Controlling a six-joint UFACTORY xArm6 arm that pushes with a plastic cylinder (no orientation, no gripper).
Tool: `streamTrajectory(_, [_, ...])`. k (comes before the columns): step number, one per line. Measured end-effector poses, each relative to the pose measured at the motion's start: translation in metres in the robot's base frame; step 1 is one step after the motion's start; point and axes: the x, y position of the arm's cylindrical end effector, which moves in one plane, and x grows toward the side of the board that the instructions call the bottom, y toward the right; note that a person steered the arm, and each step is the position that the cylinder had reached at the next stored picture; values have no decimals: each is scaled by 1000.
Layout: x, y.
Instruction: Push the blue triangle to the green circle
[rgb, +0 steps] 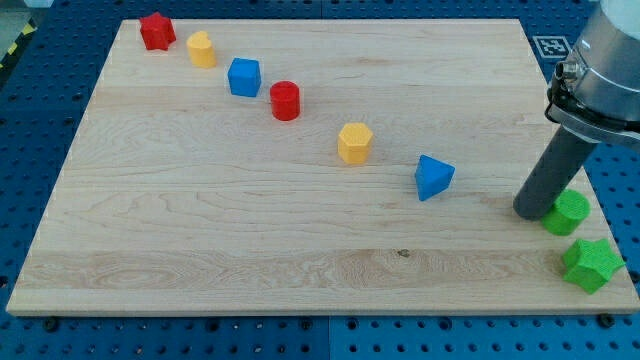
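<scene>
The blue triangle lies on the wooden board, right of centre. The green circle sits at the board's right edge, wholly on it. My tip rests on the board just left of the green circle, touching or nearly touching it, and well to the right of the blue triangle. The dark rod rises from the tip up to the view's right.
A green star lies below the green circle. A diagonal row runs up-left from the triangle: yellow hexagon, red cylinder, blue cube, yellow block, red star.
</scene>
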Motion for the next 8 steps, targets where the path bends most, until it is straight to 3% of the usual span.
streamTrajectory(1, [6,-24])
streamTrajectory(3, [1,-153])
streamTrajectory(4, [-24,-155])
streamTrajectory(7, [-24,-75])
streamTrajectory(8, [-24,-98])
